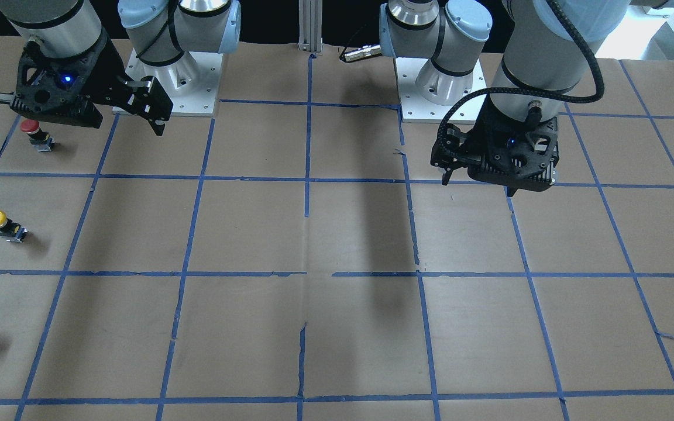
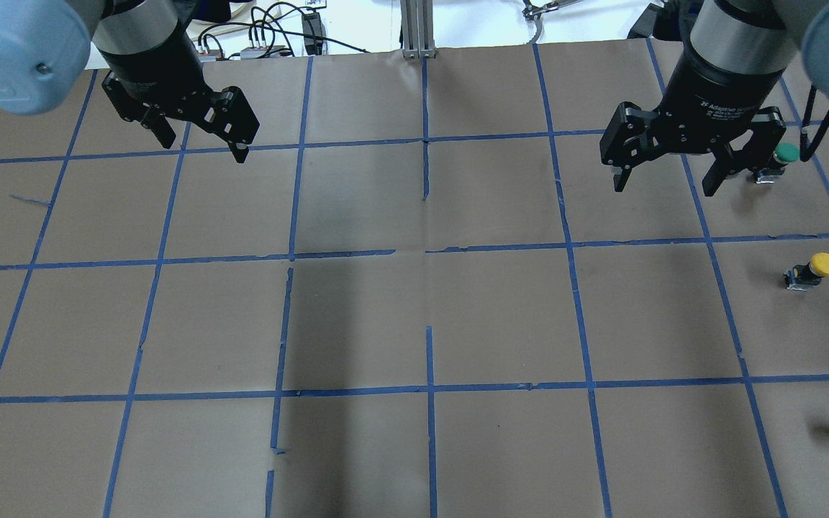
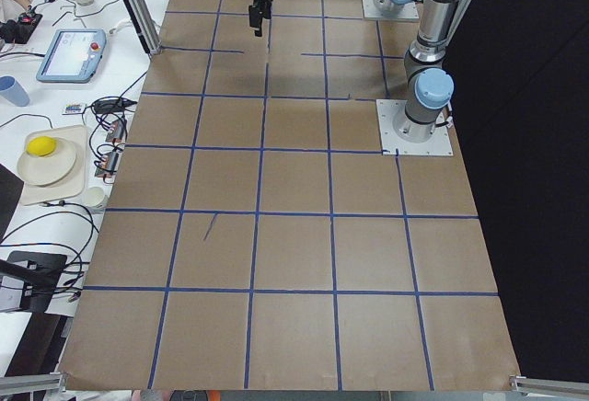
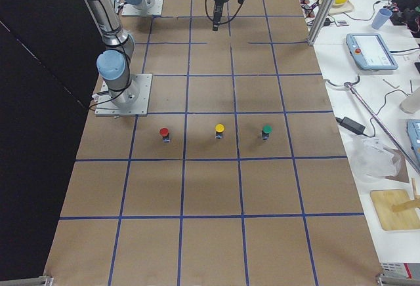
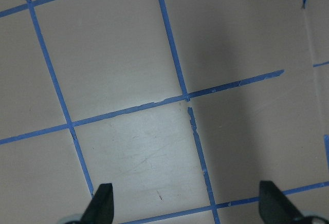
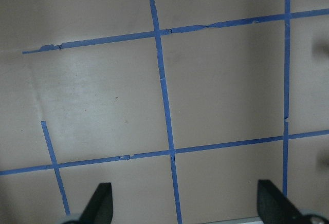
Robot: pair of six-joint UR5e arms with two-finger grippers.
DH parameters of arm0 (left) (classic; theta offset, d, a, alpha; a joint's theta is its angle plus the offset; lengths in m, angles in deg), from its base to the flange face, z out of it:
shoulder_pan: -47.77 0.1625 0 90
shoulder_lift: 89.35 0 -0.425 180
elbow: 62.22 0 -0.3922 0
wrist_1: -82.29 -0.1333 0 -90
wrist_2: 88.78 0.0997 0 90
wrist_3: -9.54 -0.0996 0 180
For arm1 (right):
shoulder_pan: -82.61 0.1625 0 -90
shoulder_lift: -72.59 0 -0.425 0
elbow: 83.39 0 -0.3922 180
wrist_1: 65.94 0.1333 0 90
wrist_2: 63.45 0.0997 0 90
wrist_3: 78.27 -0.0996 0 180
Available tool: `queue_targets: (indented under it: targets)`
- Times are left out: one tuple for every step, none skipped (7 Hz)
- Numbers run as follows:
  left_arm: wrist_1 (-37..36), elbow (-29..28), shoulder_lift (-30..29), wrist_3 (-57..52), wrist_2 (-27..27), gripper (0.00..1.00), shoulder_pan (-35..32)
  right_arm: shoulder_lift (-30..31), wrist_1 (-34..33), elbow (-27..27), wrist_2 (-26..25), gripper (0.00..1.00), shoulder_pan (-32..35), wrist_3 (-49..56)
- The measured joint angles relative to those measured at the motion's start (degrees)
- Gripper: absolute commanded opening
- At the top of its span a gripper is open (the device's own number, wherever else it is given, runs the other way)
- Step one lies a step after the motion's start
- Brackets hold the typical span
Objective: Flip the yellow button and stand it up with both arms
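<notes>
The yellow button [image 2: 812,270] is on the brown paper at the table's right side, apparently on its base with the yellow cap up. It also shows in the front-facing view [image 1: 3,225] and in the exterior right view [image 4: 220,130]. My right gripper [image 2: 666,178] hangs open and empty above the table, farther back and to the left of the button. Its wrist view [image 6: 185,206] shows only paper and tape between the spread fingertips. My left gripper [image 2: 204,144] hangs open and empty over the far left, with only bare paper in its wrist view [image 5: 187,206].
A green-capped button [image 2: 778,162] stands beyond the yellow one. A red-capped button [image 1: 35,133] stands on its robot side. Blue tape [image 2: 425,252] grids the paper. The arm bases [image 1: 167,82] are bolted at the robot edge. A cluttered side table [image 4: 374,50] lies beyond.
</notes>
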Motion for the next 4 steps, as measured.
queue_targets:
  targets:
    - [0.0,0.0,0.0,0.0,0.0,1.0,0.0,0.0,0.0,0.0,0.7,1.0,0.0,1.7]
    - [0.0,0.0,0.1,0.0,0.0,1.0,0.0,0.1,-0.1,0.1,1.3,1.0,0.1,2.5]
    - [0.0,-0.1,0.1,0.0,0.0,1.0,0.0,0.1,-0.1,0.1,1.7,1.0,0.1,2.8]
    - [0.0,-0.1,0.1,-0.1,0.0,1.0,0.1,0.1,-0.1,0.0,1.8,1.0,0.0,2.9]
